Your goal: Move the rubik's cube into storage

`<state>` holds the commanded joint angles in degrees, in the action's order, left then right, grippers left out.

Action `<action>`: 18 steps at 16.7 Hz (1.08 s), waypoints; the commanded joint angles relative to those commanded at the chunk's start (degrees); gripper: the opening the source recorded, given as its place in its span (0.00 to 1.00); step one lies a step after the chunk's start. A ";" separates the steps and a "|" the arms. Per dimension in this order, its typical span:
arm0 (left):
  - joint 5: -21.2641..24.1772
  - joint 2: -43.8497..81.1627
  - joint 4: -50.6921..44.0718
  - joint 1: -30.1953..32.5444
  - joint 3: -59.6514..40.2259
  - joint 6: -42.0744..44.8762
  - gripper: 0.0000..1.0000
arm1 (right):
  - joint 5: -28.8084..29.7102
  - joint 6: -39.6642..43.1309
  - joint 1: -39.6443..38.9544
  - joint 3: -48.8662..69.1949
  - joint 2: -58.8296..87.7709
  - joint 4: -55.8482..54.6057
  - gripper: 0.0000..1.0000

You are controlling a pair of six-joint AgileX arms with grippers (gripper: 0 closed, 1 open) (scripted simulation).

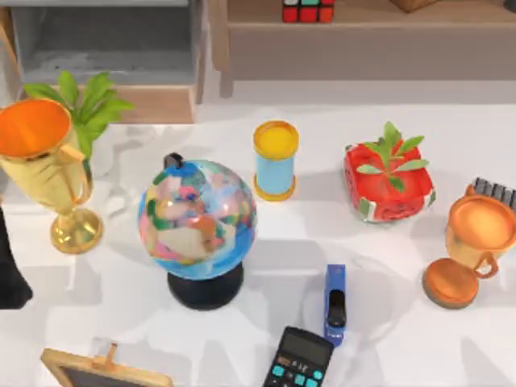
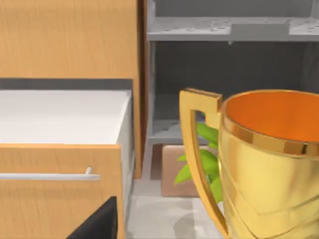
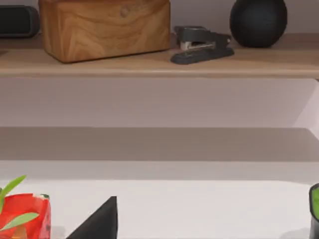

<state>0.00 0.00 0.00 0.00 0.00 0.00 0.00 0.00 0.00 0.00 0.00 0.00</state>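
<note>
White tabletop lies before you, crowded with a globe (image 1: 197, 222), a yellow-topped cylinder (image 1: 275, 160) and a red planter box (image 1: 388, 183). You'll find the rubik's cube (image 1: 308, 10) on the wooden shelf (image 1: 363, 24) at the far edge, right of centre. Whether either gripper's fingers are apart or together, you cannot tell. From the left wrist view you see a gold trophy (image 2: 264, 159) and an open drawer (image 2: 62, 129).
</note>
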 joint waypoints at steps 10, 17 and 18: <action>-10.06 21.19 16.13 9.47 -20.26 -0.44 1.00 | 0.00 0.00 0.00 0.00 0.00 0.00 1.00; -24.86 64.85 34.40 25.06 -50.39 -0.24 1.00 | 0.00 0.00 0.00 0.00 0.00 0.00 1.00; -26.91 71.43 36.39 27.29 -54.07 -0.06 1.00 | 0.00 0.00 0.00 0.00 0.00 0.00 1.00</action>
<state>-26.91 71.43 36.39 27.29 -54.07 -0.06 0.00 0.00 0.00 0.00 0.00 0.00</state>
